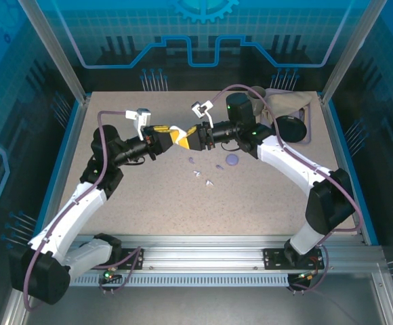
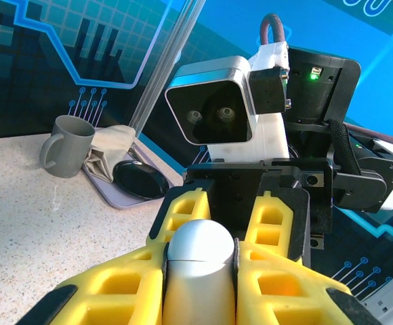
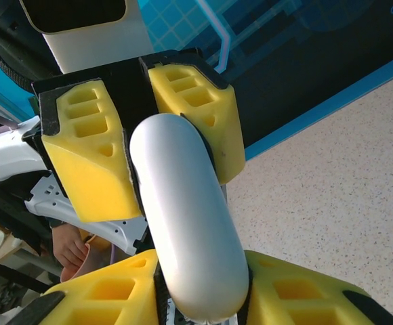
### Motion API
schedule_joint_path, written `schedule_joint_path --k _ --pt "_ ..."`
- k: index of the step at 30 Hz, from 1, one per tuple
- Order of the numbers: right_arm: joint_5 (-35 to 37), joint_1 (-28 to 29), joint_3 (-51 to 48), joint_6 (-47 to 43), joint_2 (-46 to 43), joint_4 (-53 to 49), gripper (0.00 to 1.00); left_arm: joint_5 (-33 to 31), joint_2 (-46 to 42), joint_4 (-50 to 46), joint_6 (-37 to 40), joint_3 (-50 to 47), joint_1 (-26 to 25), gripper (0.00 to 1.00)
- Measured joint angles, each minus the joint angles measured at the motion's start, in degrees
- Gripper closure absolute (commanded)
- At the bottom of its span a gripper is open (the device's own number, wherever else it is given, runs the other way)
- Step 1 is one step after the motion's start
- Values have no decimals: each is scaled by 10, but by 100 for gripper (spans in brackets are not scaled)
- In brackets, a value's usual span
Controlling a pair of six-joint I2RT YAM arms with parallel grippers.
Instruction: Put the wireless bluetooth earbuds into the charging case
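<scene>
- Two arms meet tip to tip above the desk (image 1: pixel 149 203), one pincer on each.
- The left pincer (image 1: pixel 172 136) is closed tight on one end of the single white charging case (image 3: pixel 183 223).
- The right pincer (image 1: pixel 190 135) faces it. Its yellow fingers (image 3: pixel 108 298) stand part open on both sides of the case's other end, so it is not clamped there yet.
- The one case is held off the desk between the two pincers, and only the left one grips it.
- Four earbuds lie loose on the desk, below the pincers and a little toward the arm bases.
- Two of them are lavender earbuds (image 1: pixel 191 160) and two are white earbuds (image 1: pixel 198 174). All four are apart from the case.
- One round lavender disc (image 1: pixel 232 160) lies just beside them, under the right pincer's arm.
- Beyond the right pincer stand one grey mug (image 2: pixel 66 145), one crumpled cloth (image 2: pixel 112 159) and one black dish (image 2: pixel 141 179).
</scene>
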Motion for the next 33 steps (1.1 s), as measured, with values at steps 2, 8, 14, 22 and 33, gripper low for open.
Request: schedule_joint_path --k 2,8,14,22,33 --pt "0 0 0 0 0 0 66 0 0 1 0 0 0 90" --pt "0 1 0 0 0 0 64 0 0 4 0 -3 -1 90" --pt "2 1 0 0 -1 1 64 0 0 7 0 -11 -4 90" --pt "4 1 1 -14 -4 -10 83 2 -5 8 -1 -12 -5 73" --pt "47 0 57 -124 -13 -175 86 -19 13 -117 17 37 -6 31"
